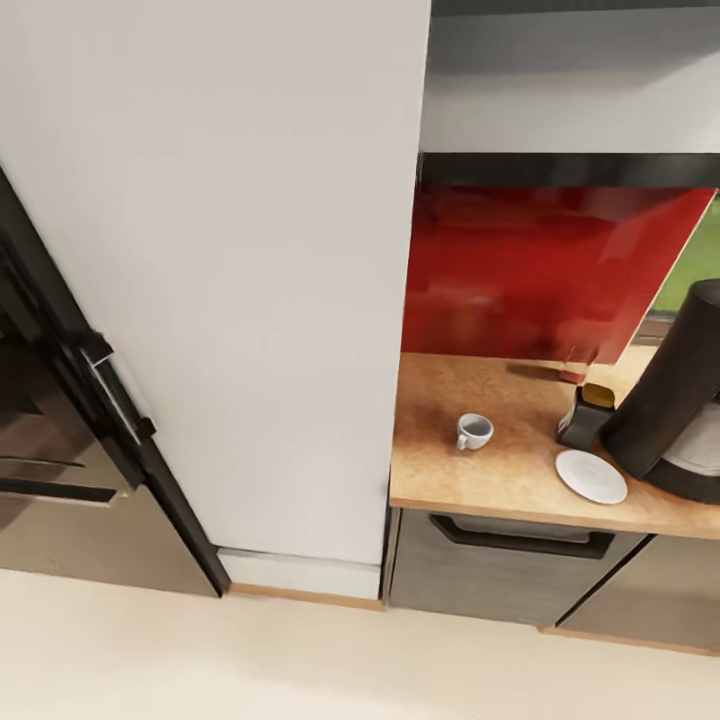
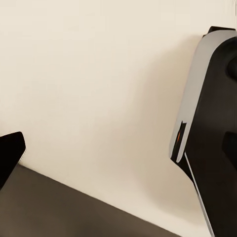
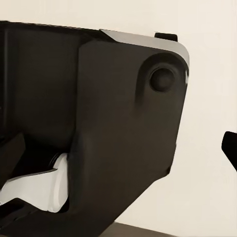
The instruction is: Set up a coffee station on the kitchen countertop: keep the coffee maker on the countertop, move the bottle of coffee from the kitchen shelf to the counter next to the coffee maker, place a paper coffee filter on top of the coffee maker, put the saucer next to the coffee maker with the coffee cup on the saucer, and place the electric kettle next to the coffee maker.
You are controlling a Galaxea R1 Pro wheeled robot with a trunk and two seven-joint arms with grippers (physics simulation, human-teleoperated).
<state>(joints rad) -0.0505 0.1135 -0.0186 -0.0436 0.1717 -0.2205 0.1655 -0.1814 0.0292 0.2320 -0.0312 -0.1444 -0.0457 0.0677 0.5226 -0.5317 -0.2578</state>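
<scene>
At the right of the head view a wooden bench [image 1: 480,470] is seen, with a red back panel [image 1: 540,270] behind it. On it, from left to right, stand a white coffee cup [image 1: 474,431], a small dark bottle of coffee [image 1: 585,416] with a yellowish top, a white saucer [image 1: 591,476], and the tall dark coffee maker [image 1: 670,400] at the right edge of the frame. The cup is set apart from the saucer, which lies just beside the coffee maker. A tall white cabinet [image 1: 250,280] takes up the middle, and a dark oven [image 1: 60,420] the left.

The cup-on-saucer step is judged not to have begun. No kettle or paper filter can be made out.

In the wrist views parts of the robot's own body are seen against pale floor; whether the fingers are spread or pressed together cannot be told.

Next, the base would need to be brought toward the bench so the cup can be reached.
</scene>
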